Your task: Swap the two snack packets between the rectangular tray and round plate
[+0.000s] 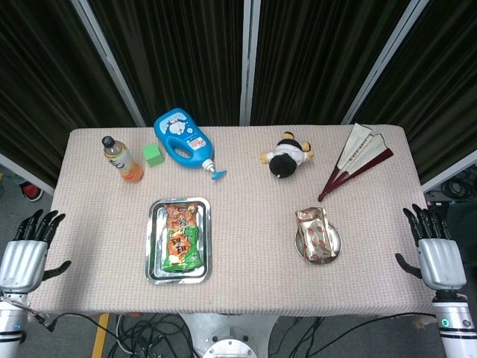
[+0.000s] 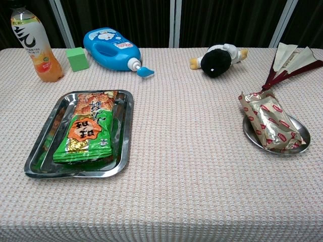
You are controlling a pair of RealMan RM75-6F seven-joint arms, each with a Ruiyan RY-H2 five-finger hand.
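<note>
Both hands idle off the table edges: left hand (image 1: pixel 26 253) and right hand (image 1: pixel 436 250), fingers spread, holding nothing. Green packet (image 1: pixel 182 237) lies in the tray (image 1: pixel 155 246); gold packet (image 1: pixel 314 234) overhangs the plate (image 1: pixel 335 240). Grab gold by its free end first, w/ right.

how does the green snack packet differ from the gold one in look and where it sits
The green snack packet is green and orange and lies wholly inside the rectangular tray. The gold snack packet is gold with red marks and overhangs the round plate, which is smaller than it. Both lie flat on shiny metal dishes, with no hand touching them.
</note>
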